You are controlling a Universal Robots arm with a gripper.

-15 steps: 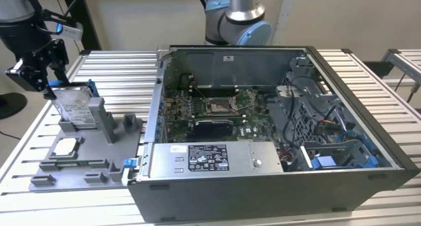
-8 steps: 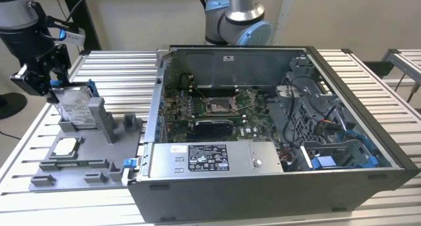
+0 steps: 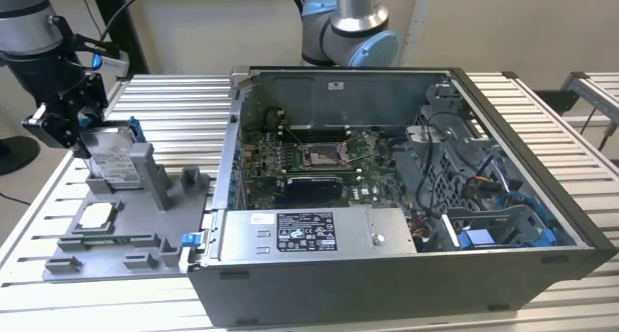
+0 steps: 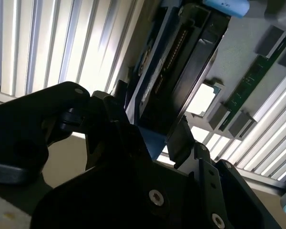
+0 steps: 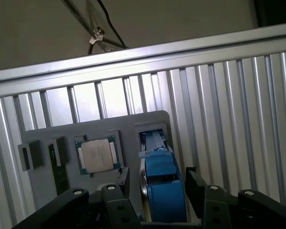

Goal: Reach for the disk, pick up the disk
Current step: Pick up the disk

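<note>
The disk [image 3: 113, 156] stands on edge in a slot of the grey fixture plate [image 3: 135, 227] at the exterior view's left. It is silver-grey with a white label and blue rails. My gripper [image 3: 83, 129] sits over its upper end, one black finger on each side. In the first wrist view the blue-railed edge of the disk [image 5: 162, 179] runs between the fingers [image 5: 125, 180], with a narrow gap showing on both sides, so the gripper [image 5: 158, 180] is open around it. The second wrist view shows the dark underside of the disk [image 4: 181, 62] between the fingers of the gripper [image 4: 150, 129].
On the same plate lie a small square silver chip [image 3: 97, 216] [image 5: 97, 155] and a green memory stick [image 5: 57, 168]. An open computer case [image 3: 387, 201] stands just right of the plate. A second arm [image 3: 349, 27] rises behind the case. Ribbed metal table [image 3: 164, 100] all around.
</note>
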